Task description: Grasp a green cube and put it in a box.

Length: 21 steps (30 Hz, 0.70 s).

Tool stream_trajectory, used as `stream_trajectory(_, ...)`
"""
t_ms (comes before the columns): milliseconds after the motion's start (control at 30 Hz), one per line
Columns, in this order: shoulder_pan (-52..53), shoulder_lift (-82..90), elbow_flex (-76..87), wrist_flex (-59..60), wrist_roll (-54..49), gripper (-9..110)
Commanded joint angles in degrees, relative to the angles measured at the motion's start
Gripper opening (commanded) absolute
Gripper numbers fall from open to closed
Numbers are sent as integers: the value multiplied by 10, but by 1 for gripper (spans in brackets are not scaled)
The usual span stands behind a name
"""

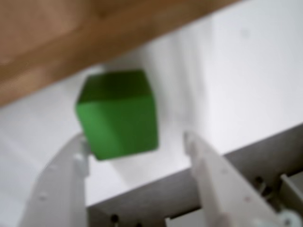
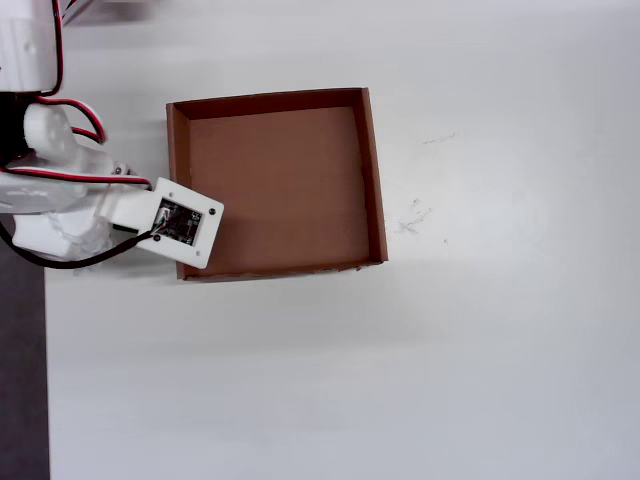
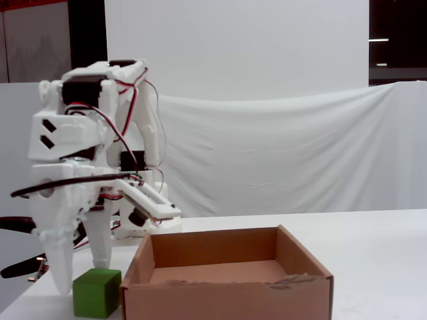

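Pincer spread wide, my two white fingers reach down on either side of the green cube, which sits on the white table just outside the left wall of the box as the fixed view shows it. In the wrist view the cube lies off to the left between my jaws, close against the left finger and well clear of the right one.

Closing from here, I judge that the left finger would meet the cube first and push or twist it across the smooth table. The cardboard wall stands just beside the cube, so a finger might also catch it.

Bright green with plain matte faces, the cube looks solid. It rests flat, slightly turned relative to my fingers, and it is small beside the shallow brown box.
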Motion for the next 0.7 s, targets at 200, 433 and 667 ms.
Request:
stream_trajectory(200, -17, -4, -31, -10, -23, 28)
stream_trajectory(433, -30, -7, -18, -24, -24, 27)
stream_trajectory(667, -33, -2, 26, -72, -24, 27)
